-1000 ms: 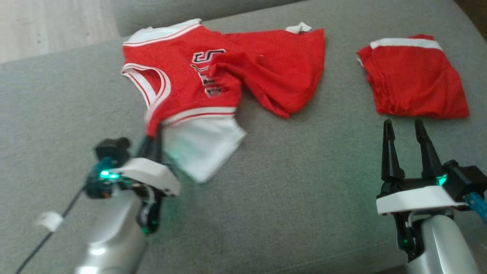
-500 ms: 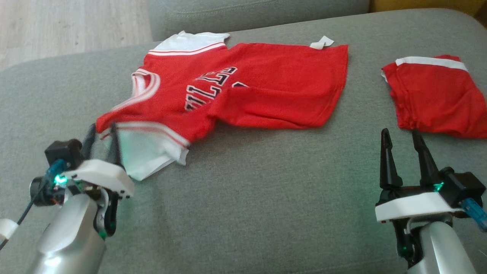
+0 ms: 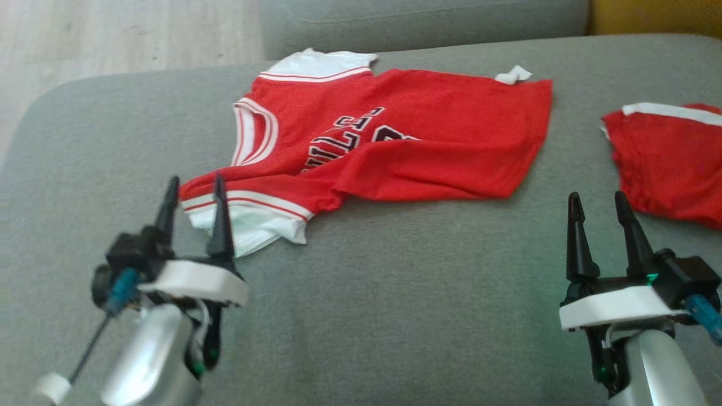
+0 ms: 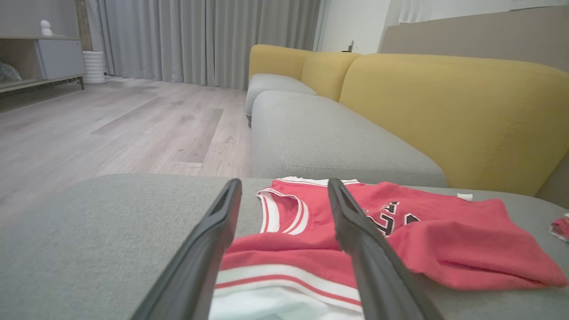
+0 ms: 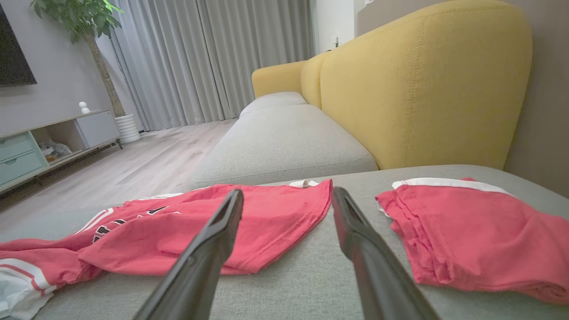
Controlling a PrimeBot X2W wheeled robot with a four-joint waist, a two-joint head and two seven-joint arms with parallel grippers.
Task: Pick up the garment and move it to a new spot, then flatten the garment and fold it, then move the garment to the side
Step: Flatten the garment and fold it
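The garment (image 3: 428,135), a red jersey with white trim and black lettering, lies spread but rumpled across the grey cushion (image 3: 395,293); its near edge is folded over. My left gripper (image 3: 194,189) is open at the garment's near left corner, with the white-striped sleeve (image 4: 284,275) lying between and beneath the fingers (image 4: 209,249), not gripped. My right gripper (image 3: 597,203) stands open over bare cushion at the lower right, apart from the garment (image 5: 213,231).
Folded red shorts (image 3: 671,163) with a white waistband lie at the right edge of the cushion (image 5: 471,231). A yellow backrest (image 5: 422,84) rises behind. Wooden floor (image 3: 113,39) lies beyond the cushion's left edge, and another grey seat (image 4: 329,142) is behind.
My left gripper pulled the garment's corner leftward and down, spreading the garment, then opened and let it go. The head camera shifted left. The right gripper stayed open.
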